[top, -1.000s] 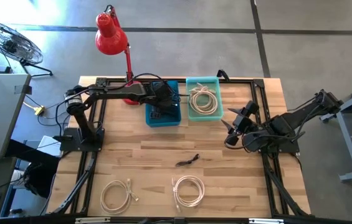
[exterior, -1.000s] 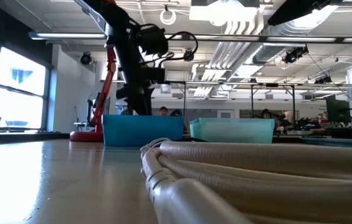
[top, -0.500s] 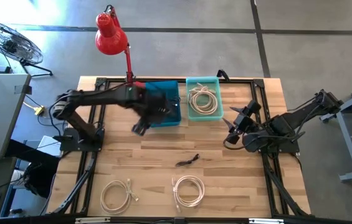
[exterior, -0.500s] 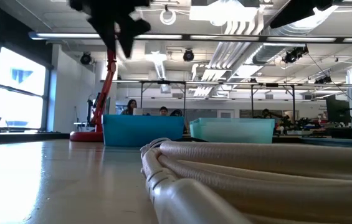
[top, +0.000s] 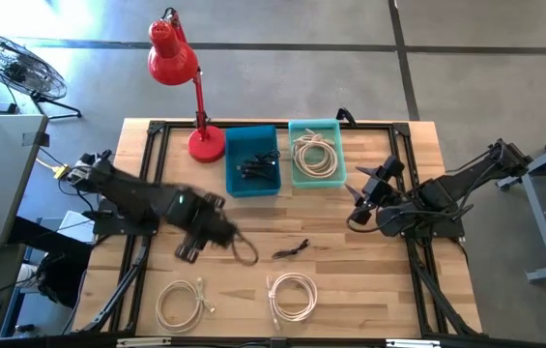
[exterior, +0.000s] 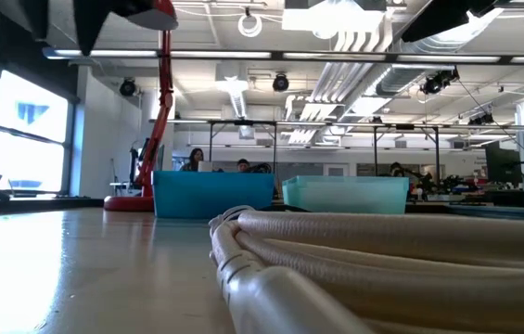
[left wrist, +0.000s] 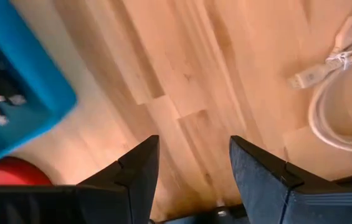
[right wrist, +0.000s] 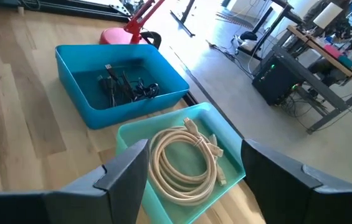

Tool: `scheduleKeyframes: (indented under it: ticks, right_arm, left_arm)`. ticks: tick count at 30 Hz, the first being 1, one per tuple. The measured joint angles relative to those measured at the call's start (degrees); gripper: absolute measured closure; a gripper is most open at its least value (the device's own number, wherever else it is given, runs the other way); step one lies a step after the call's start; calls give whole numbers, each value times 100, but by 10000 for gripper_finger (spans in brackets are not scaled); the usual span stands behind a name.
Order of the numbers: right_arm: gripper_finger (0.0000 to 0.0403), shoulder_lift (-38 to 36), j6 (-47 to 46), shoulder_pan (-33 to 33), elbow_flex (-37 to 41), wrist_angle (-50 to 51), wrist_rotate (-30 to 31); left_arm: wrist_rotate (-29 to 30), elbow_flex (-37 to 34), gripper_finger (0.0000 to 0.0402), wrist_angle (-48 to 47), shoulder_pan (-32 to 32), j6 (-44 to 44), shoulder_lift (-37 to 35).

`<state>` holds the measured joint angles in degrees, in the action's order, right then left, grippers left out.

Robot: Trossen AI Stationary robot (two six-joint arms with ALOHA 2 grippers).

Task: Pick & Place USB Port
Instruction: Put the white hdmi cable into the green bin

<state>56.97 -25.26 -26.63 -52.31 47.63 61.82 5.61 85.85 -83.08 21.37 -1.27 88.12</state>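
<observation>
A small black USB cable (top: 292, 249) lies flat on the wood near the table's middle. More black cables (top: 256, 167) lie in the blue bin (top: 233, 159), also seen in the right wrist view as the blue bin (right wrist: 79, 93). My left gripper (top: 192, 252) hovers open and empty above the table, left of the black cable; its wrist view shows the open left gripper (left wrist: 193, 140) over bare wood. My right gripper (top: 355, 199) waits open at the table's right, its wrist view showing the right gripper (right wrist: 194, 146) facing both bins.
A teal bin (top: 336, 155) beside the blue one holds a coiled white cable (top: 315, 157). Two more white coils (top: 182, 303) (top: 292, 295) lie near the near edge; one fills the low view as a thick white coil (exterior: 354, 269). A red lamp (top: 205, 143) stands left of the blue bin.
My left arm has pulled out from above the blue bin and swung toward the table's near-left, ending over bare wood left of the black cable. In the low view it rose to the picture's top left. The black cables in the blue bin now show uncovered.
</observation>
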Motion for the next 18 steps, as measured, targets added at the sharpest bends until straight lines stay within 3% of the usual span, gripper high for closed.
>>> scheduleKeyframes:
  ticks: [6, 11, 18]
  right_arm:
    - [155, 0, -26, 0, 2, -71, -239]
    - [155, 0, 57, 0, 2, -198, -282]
    - [155, 0, 125, 0, 2, -395, -545]
  left_arm:
    - [639, -791, 213, 40, 1017, 1789, 6]
    - [265, -1416, 213, 186, 1654, 2977, 6]
    - [-345, -1859, 213, 1576, 1978, 3688, 11]
